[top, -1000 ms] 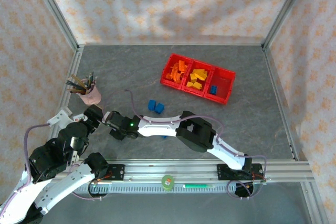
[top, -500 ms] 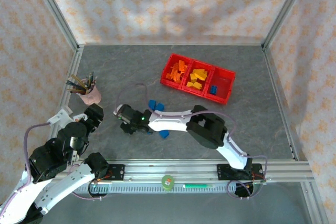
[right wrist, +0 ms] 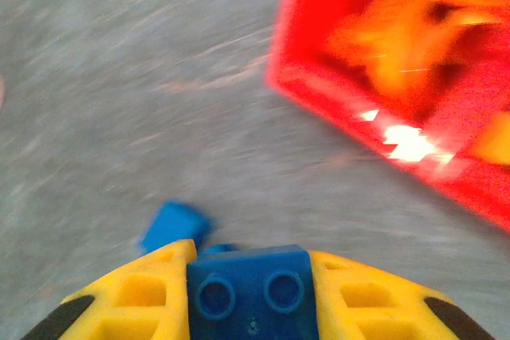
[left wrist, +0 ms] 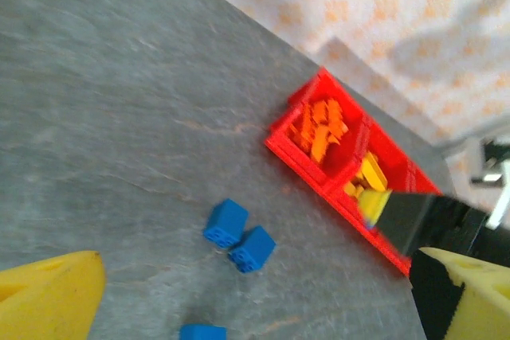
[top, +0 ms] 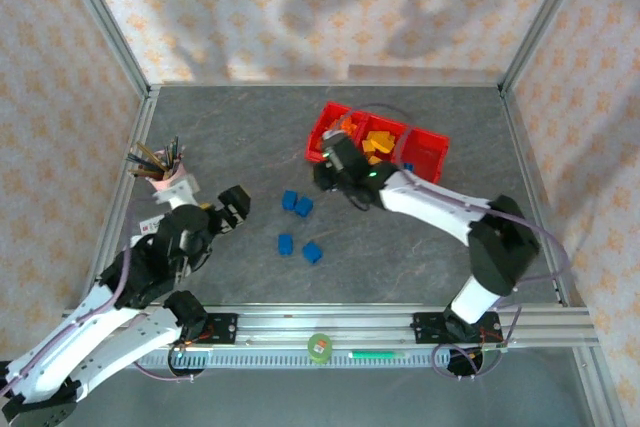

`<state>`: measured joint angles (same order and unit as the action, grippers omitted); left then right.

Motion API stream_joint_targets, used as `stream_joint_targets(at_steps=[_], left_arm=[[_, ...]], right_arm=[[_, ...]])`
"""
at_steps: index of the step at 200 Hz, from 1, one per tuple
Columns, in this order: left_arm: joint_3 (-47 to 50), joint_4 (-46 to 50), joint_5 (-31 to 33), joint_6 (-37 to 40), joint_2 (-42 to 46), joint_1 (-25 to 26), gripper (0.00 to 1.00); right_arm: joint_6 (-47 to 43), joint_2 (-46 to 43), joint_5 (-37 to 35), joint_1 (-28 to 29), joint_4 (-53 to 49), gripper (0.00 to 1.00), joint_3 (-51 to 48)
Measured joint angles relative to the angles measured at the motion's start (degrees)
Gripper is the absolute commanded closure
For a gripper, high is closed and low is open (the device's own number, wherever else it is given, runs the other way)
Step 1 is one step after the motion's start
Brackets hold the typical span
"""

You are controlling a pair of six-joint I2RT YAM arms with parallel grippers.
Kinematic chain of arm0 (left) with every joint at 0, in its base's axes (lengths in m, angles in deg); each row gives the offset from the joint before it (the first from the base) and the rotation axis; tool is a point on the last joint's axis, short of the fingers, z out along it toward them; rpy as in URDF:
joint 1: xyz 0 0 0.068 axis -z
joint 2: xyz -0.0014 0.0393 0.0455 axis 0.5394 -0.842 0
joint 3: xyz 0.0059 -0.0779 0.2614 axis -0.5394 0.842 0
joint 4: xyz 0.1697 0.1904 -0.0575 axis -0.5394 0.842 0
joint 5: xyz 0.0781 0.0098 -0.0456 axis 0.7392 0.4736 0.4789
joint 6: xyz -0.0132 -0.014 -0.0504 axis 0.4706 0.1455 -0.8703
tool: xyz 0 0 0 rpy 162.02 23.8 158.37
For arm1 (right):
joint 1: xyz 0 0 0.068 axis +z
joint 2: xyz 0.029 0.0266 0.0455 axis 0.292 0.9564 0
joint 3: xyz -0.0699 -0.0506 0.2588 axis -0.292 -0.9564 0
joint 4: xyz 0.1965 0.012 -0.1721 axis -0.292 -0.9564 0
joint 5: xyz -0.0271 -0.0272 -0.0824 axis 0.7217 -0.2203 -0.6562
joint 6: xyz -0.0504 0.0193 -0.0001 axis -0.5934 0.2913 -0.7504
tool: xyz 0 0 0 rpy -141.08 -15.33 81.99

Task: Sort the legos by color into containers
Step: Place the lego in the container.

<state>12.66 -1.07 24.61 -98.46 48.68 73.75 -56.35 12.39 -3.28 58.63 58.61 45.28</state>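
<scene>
- Legos: blue brick [right wrist: 247, 288] pinched between right jaws, red bins [right wrist: 303, 77] just ahead.
- Orange, yellow binned; four blue bricks [top: 303, 207] loose on table [top: 230, 137], ahead of spread left jaws.

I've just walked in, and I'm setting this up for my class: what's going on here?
The right gripper holds a blue lego beside the red containers, where orange bricks and yellow bricks already lie in separate bins. Four blue legos lie on the table. The left gripper hangs open near them, holding nothing.
</scene>
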Motion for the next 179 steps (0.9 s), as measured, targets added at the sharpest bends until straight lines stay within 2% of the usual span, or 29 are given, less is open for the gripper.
stream_joint_targets(at_steps=[42,84,121,148,179], left_arm=[[0.9,-13.7,-11.1,5.4,-12.0,0.0,0.01],[1.2,-24.1,-17.6,8.3,-20.5,0.0,0.01],[1.2,-30.0,-20.1,9.5,-25.0,0.0,0.01],[1.2,-31.6,-21.1,9.6,-26.5,0.0,0.01],[1.2,-31.7,-21.1,10.0,-26.6,0.0,0.01]], right_arm=[[3.8,-9.5,-1.8,-15.2,-3.6,0.72,-7.1],[4.7,-7.8,-3.0,-26.8,-4.0,0.72,-8.4],[4.4,0.5,-3.3,-29.9,-3.5,0.68,-6.3],[4.1,4.6,-3.0,-29.9,-3.0,0.55,-3.4],[3.7,4.8,-3.0,-30.0,-2.3,0.44,-2.3]])
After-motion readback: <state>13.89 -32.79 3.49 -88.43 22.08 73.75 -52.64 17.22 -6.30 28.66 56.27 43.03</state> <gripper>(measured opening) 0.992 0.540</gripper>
